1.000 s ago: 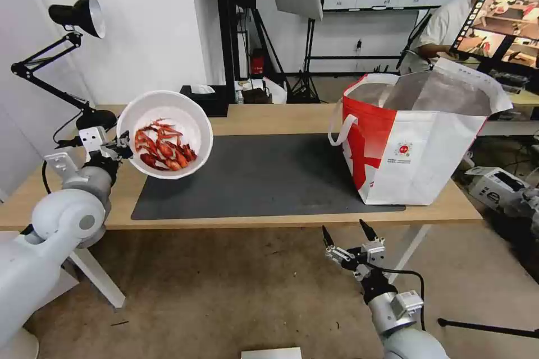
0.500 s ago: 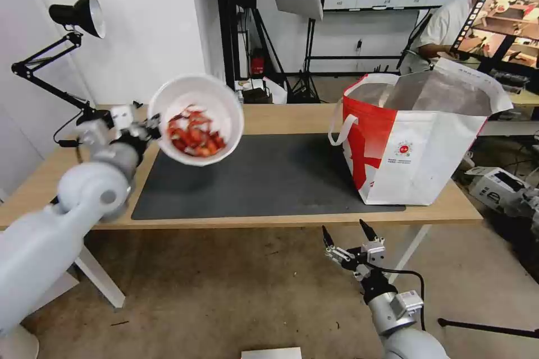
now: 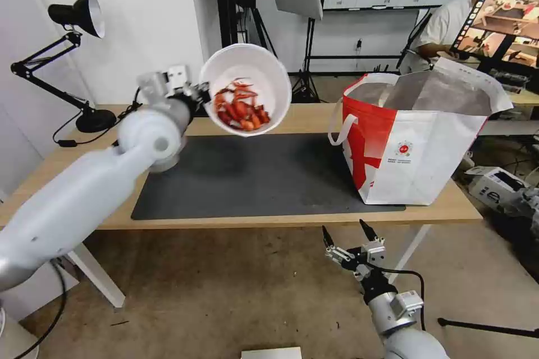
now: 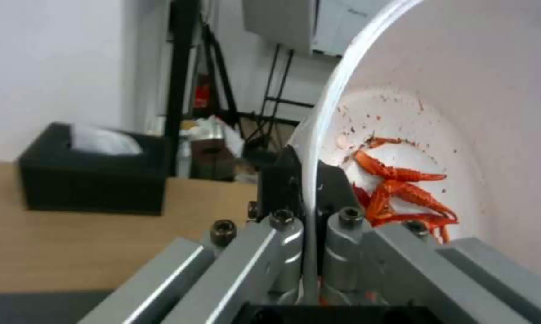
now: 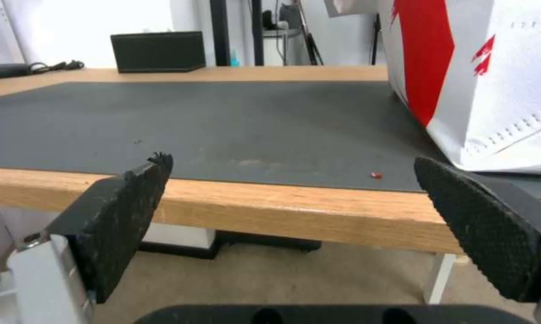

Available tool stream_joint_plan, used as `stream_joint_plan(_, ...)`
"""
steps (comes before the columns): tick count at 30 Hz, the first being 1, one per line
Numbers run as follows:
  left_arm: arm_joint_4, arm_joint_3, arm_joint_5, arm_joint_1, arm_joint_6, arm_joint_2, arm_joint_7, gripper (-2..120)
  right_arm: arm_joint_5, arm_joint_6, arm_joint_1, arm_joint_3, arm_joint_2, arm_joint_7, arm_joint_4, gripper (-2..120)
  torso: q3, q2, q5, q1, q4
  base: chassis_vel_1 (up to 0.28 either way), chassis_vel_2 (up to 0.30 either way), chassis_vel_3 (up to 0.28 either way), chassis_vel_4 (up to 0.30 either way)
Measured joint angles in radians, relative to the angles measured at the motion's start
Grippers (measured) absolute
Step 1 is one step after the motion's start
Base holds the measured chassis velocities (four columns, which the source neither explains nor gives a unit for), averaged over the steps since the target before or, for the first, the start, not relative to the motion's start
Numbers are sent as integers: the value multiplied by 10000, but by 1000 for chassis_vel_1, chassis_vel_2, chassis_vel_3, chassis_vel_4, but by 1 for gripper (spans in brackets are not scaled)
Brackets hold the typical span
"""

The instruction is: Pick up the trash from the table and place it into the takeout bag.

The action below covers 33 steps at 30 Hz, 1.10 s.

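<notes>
Your left arm is holding the bowl of shells in the air over the back of the desk.

You are looking at the left gripper with its jaws pinching the rim of the white round plastic bowl; red crayfish shells are lying in its lower part as it is tilting toward you, above the far edge of the large dark grey rectangular mat on the long light-wood desk. The boxy red-and-white takeout bag is standing open on the mat's right end, well apart from the bowl. Your right gripper is hanging just in front of the desk's front edge, jaws spread wide and holding nothing. A black tissue box is sitting at the desk's back.
</notes>
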Motion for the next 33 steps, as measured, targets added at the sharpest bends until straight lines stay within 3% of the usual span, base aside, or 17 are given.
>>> stream_joint_plan(6, 598, 398, -19, -754, 6, -1033, -122, 0, 0, 0, 0, 0, 1, -1, 0, 100, 0, 0, 1, -1, 0, 0, 0, 0, 0)
stream_joint_plan(9, 1365, 652, -33, -1399, -11, -2189, -569, 0, 0, 0, 0, 0, 0, -1, 0, 100, 0, 1, 1, 0, -3, 0, 0, 0, 0)
stream_joint_plan(11, 1510, 697, -51, -1514, -18, -2389, -628, 0, 0, 0, 0, 0, 0, 0, 0, 100, 0, 1, 2, 0, -3, 0, 0, 0, 0)
stream_joint_plan(25, 4750, 1105, 108, -2900, -38, -6128, -1350, 0, 0, 0, 1, 0, 0, -1, 1, 100, -1, 1, 1, -1, 0, 0, 0, 0, 0)
stream_joint_plan(33, 5425, 1460, 893, -2968, -56, -6961, -1334, 0, 0, 0, 0, 0, 0, -1, 1, 100, -1, 1, 0, -1, 1, 0, 0, 0, 0)
